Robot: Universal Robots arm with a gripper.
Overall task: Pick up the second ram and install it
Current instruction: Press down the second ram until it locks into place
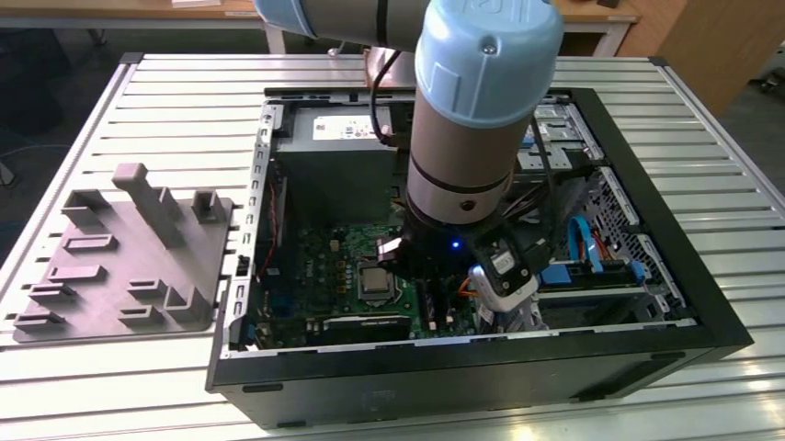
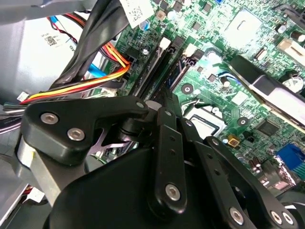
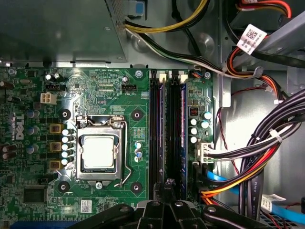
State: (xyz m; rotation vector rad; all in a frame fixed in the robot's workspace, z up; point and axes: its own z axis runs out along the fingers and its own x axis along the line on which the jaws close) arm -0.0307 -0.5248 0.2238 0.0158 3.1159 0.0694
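Hovering over the long black slots (image 3: 167,133) of the green motherboard (image 3: 100,90), the black gripper (image 3: 167,188); shut, but whether it grips anything is unclear. Blue RAM stick (image 3: 183,129) looks seated; judged: press evenly.

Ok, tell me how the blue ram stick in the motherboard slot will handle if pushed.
Probably stiff: the ram is a thin flat board standing on edge. Likely light for its length, and fragile under sideways force.

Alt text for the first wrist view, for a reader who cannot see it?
Looking down on a green motherboard: the claw sits over the black memory slots, where a blue ram stick stands. A filled processor socket lies beside them, cable bundles opposite.
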